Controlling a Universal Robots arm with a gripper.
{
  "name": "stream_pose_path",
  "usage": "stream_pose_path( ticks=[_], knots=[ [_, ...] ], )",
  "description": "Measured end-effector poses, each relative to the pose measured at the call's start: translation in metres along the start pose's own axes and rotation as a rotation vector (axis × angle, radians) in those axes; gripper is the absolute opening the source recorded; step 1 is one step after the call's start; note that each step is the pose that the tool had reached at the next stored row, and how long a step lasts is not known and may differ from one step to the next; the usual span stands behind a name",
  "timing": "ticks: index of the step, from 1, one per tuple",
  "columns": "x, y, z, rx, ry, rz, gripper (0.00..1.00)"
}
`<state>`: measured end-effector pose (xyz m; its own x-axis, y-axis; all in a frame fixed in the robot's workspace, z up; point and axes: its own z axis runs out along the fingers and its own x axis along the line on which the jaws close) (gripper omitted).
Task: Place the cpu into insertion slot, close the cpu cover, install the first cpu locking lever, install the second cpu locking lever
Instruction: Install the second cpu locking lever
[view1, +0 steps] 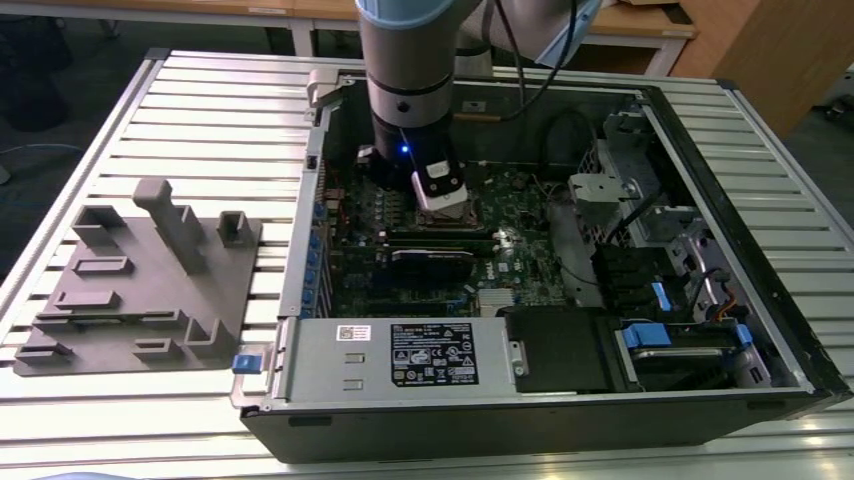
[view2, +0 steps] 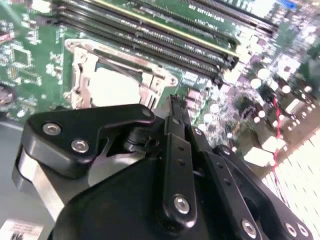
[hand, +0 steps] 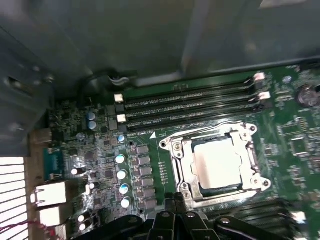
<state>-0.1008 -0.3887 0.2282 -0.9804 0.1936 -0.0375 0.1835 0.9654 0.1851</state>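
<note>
The cpu (hand: 220, 162) lies flat in its socket on the green board, its pale top showing through the window of the cpu cover (hand: 251, 159). The cover frame lies down flat around it. A thin metal lever (hand: 200, 136) runs along the socket's edge beside the memory slots. In both wrist views my gripper (hand: 179, 197) (view2: 175, 102) is shut with nothing between its fingers, and it hangs just off the socket's edge. In the second wrist view the cpu (view2: 112, 86) and the cover (view2: 152, 82) sit just past the fingertips. The exterior view shows my gripper (view1: 441, 190) low inside the case over the socket (view1: 451, 213).
The open computer case (view1: 747, 250) walls in the board. A grey box with a white label (view1: 400, 355) fills its near side, and drive bays with blue tabs (view1: 647, 335) its right in the exterior view. Memory slots (hand: 190, 107) flank the socket. A grey fixture (view1: 147, 290) rests on the slatted table.
</note>
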Motion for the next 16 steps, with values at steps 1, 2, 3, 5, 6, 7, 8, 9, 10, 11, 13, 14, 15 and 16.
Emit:
stream_pose_path(
  ticks=[1,2,3,5,6,7,8,9,10,11,13,14,15,16],
  knots=[
    [-0.0001,0.0007,-0.0037,0.0003,0.0001,0.000,0.11],
    [-0.0003,0.0013,-0.0068,0.0001,0.0001,0.000,0.11],
    [-0.0004,0.0018,-0.0093,0.0000,0.0000,0.000,0.11],
    [-0.0009,0.0022,-0.0110,0.0014,-0.0002,0.000,0.11],
    [-0.0016,0.0024,-0.0109,0.0019,-0.0004,0.000,0.11],
    [-0.0023,0.0026,-0.0111,0.0028,-0.0005,0.000,0.11],
    [-0.0029,0.0029,-0.0116,0.0039,-0.0004,0.000,0.11],
    [-0.0035,0.0033,-0.0127,0.0048,-0.0004,0.000,0.11],
    [-0.0043,0.0038,-0.0136,0.0055,-0.0005,0.000,0.11],
    [-0.0051,0.0042,-0.0139,0.0062,-0.0004,0.000,0.11],
    [-0.0078,0.0050,-0.0139,0.0070,-0.0001,0.000,0.11],
    [-0.0098,0.0054,-0.0138,0.0071,0.0001,0.000,0.11],
    [-0.0119,0.0059,-0.0135,0.0071,0.0003,0.001,0.11],
    [-0.0142,0.0065,-0.0133,0.0072,0.0005,0.001,0.11]
  ],
)
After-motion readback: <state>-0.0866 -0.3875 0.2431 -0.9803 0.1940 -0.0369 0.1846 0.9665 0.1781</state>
